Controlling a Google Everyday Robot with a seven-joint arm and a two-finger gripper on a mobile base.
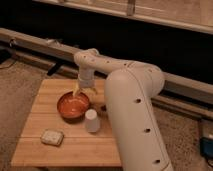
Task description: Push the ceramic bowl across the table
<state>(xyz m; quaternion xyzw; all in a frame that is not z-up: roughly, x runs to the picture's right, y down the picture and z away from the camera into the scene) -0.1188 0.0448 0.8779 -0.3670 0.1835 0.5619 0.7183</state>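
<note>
The ceramic bowl [73, 105] is round, glossy orange-red, lighter inside, and sits near the middle of the light wooden table [45, 119]. My gripper [84, 92] hangs from the white arm just behind the bowl's far rim, its yellowish fingers close to or touching the rim. The big white arm [132, 110] covers the table's right side.
A small white cup [92, 120] stands upside down just right of and in front of the bowl. A pale rectangular block [52, 137] lies near the table's front left. A long grey rail [45, 46] runs behind the table above speckled floor.
</note>
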